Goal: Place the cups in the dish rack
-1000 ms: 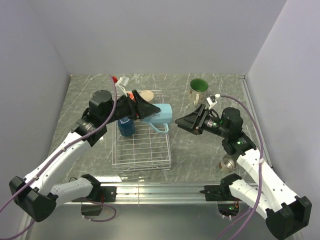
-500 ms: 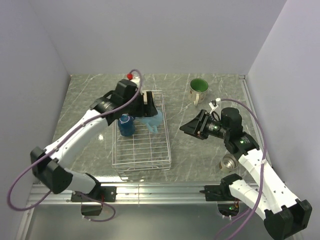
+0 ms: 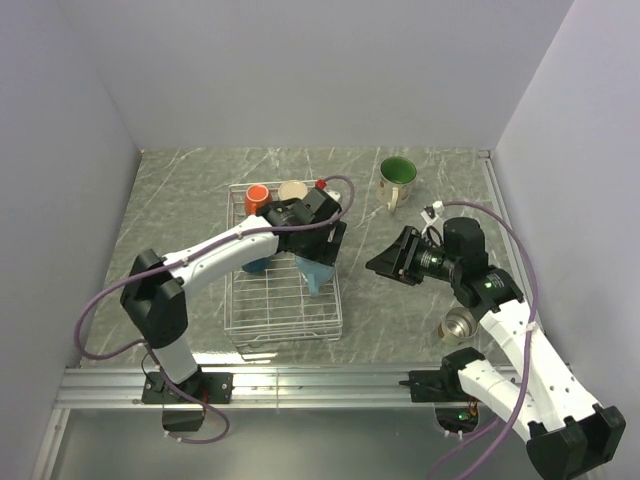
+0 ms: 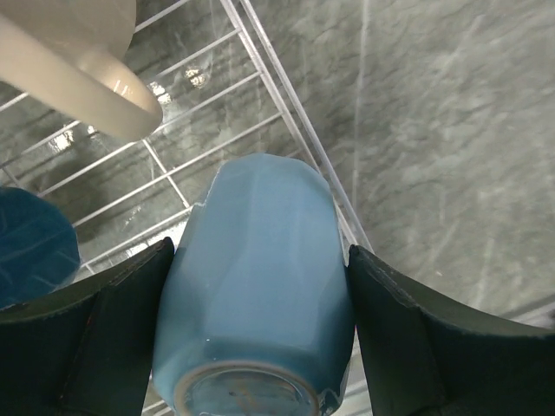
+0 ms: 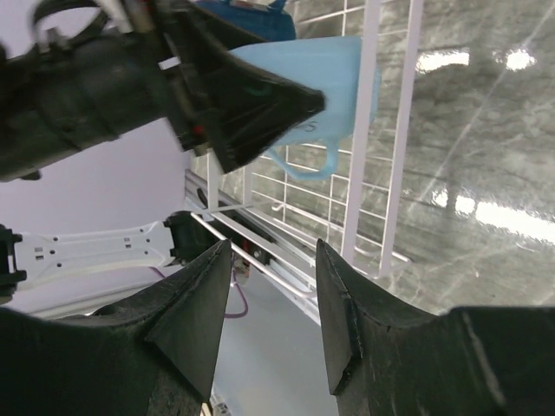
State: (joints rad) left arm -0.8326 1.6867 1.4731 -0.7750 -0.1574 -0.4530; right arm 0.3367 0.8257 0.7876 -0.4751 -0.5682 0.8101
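Observation:
My left gripper (image 3: 318, 252) is shut on the light blue mug (image 3: 317, 274) and holds it base-up over the right side of the white wire dish rack (image 3: 283, 333). In the left wrist view the mug (image 4: 256, 277) sits between both fingers, above the rack's right rim (image 4: 286, 104). The orange-red mug (image 3: 256, 196) and the beige mug (image 3: 292, 190) stand at the rack's far end. The dark blue mug (image 3: 257, 264) is in the rack, partly hidden by my arm. My right gripper (image 3: 385, 265) is open and empty, right of the rack. The right wrist view shows the light blue mug (image 5: 325, 69).
The cream mug with green inside (image 3: 396, 176) stands on the table at the back right. The small metallic cup (image 3: 458, 325) sits beside my right arm near the front. Grey walls close in the table on three sides.
My left arm has moved down and nearer with the light blue mug, over the rack's right side, uncovering the orange-red and beige mugs. My right arm moved down a little.

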